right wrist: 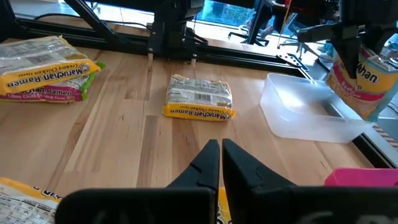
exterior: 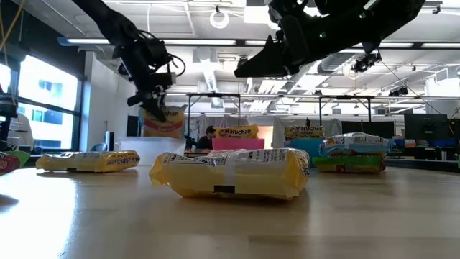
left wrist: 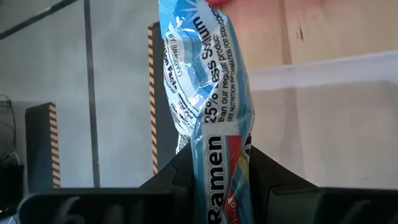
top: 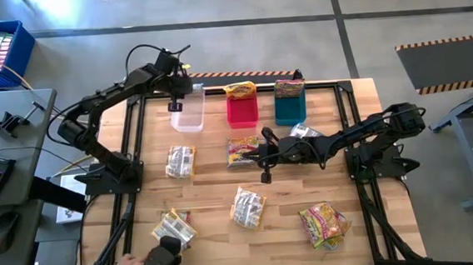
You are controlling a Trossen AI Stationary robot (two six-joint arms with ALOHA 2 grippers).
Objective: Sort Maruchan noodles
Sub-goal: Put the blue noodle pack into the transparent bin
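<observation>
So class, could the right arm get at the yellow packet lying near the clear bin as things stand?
Probably yes: the right gripper, shut and empty, hangs over the packet in front of the red bin, facing the yellow packet, with nothing between. The left gripper is busy over the clear bin.

left claw (top: 176,97) clamped, raised; right claw (top: 263,157) closed

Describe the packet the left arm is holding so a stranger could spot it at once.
Start at the row of three bins along the table's far edge and take the clear bin at its left end. The left gripper hangs over it, shut on a blue-and-silver ramen packet. It is the only packet off the table and not in a bin.
</observation>
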